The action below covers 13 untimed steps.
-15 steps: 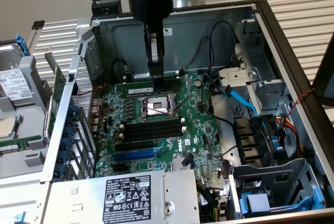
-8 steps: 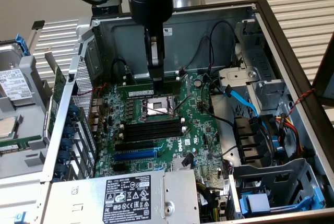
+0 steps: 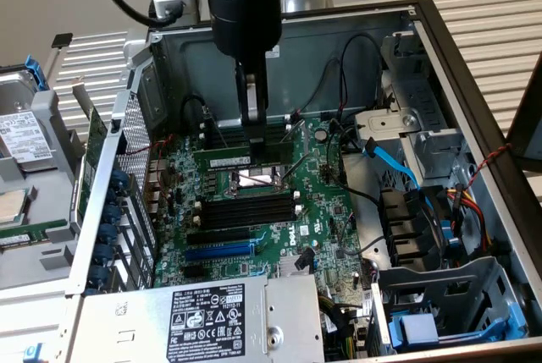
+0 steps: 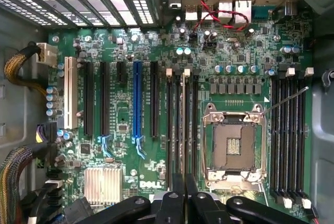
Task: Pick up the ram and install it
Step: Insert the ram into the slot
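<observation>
Exterior view: inside the open computer case (image 3: 474, 75), the hand (image 3: 254, 153) is clamped on the middle of the ram (image 3: 224, 162). It holds the ram level and on edge near the centre of the motherboard (image 3: 330, 202), by the CPU socket (image 3: 254, 181).

Wrist view: the hand (image 4: 181, 195) grips the ram (image 4: 182, 125), which is seen edge-on. It runs along the black slots (image 4: 170, 130) between the blue slot (image 4: 136, 98) and the CPU socket (image 4: 234, 145).

jaws: shut, dark fingers (image 4: 172, 205) pinching the ram (image 4: 182, 125)
ram: seen edge-on, upright along a black slot, between the blue slot (image 4: 136, 98) and the processor socket (image 4: 233, 145)
motherboard (image 4: 120, 51): green
heatsink (image 4: 103, 185): silver, ribbed, near the blue slot's end
wires (image 4: 219, 18): red and black
</observation>
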### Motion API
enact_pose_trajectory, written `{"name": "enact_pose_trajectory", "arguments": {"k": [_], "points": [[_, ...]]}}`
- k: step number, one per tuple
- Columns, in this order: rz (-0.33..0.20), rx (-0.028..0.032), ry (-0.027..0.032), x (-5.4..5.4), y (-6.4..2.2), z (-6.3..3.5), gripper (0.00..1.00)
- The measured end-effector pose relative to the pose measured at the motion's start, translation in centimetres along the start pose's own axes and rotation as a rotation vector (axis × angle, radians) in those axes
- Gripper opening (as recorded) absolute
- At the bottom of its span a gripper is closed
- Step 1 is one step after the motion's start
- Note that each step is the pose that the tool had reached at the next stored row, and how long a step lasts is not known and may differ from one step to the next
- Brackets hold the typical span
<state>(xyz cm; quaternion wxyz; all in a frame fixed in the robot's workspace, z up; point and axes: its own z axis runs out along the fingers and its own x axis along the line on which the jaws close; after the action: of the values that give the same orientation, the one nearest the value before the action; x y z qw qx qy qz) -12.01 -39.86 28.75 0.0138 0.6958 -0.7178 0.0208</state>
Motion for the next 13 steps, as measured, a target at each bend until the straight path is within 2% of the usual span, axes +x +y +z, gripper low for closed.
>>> {"name": "enact_pose_trajectory", "arguments": {"k": [4,13], "points": [[0.000,0.0004,-0.0003,0.3,-0.01,0.38,0.12],[0.000,0.0008,-0.0001,0.3,0.09,1.98,0.12]]}}
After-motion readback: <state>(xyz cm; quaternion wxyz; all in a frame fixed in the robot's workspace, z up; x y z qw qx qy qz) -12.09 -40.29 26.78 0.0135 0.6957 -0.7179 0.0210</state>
